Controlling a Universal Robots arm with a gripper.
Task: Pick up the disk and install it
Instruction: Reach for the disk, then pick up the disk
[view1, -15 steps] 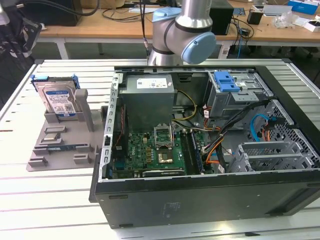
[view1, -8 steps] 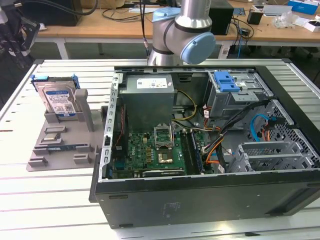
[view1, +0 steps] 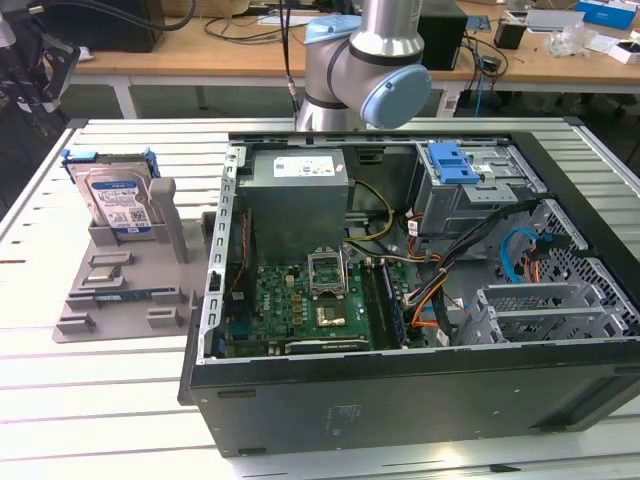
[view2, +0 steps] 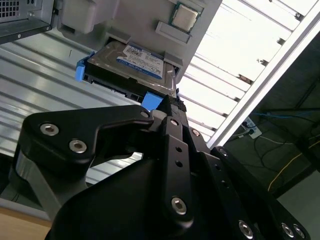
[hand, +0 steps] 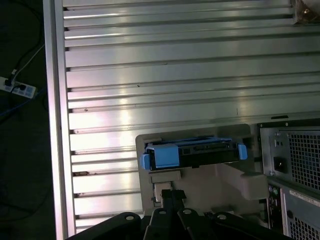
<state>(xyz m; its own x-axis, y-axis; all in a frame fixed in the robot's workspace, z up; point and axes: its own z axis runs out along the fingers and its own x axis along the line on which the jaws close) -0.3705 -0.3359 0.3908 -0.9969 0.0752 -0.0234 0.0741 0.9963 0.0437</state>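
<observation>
- The disk (view1: 118, 200) is seen standing on edge in a slot of a grey fixture tray (view1: 130, 318), at the exterior view's left of the open computer case (view1: 400, 400). Its printed label is turned towards the exterior camera.
- Blue rails are fitted along the disk's edges (one blue tab is plainly seen in both wrist views).
- In the same tray, a small square processor chip (view1: 105, 263) is laid flat in a recess just in front of the disk, and a narrow strip-like part (view1: 108, 296) is laid nearer the tray's front edge.
- The gripper (hand: 173, 193) is shown pressed together, with nothing pinched. It is held apart from the disk, which remains untouched in its slot.
- The case is laid on its side with the panel removed. Inside are seen a green motherboard (view1: 300, 305), a grey power supply box (view1: 295, 200), a metal drive cage (view1: 480, 200) topped by a blue latch piece (view1: 452, 162), and loose orange and blue cables.
- Tray and case are both set on a slatted aluminium table (view1: 100, 400); the arm (view1: 365, 60) is seen behind the case.
</observation>
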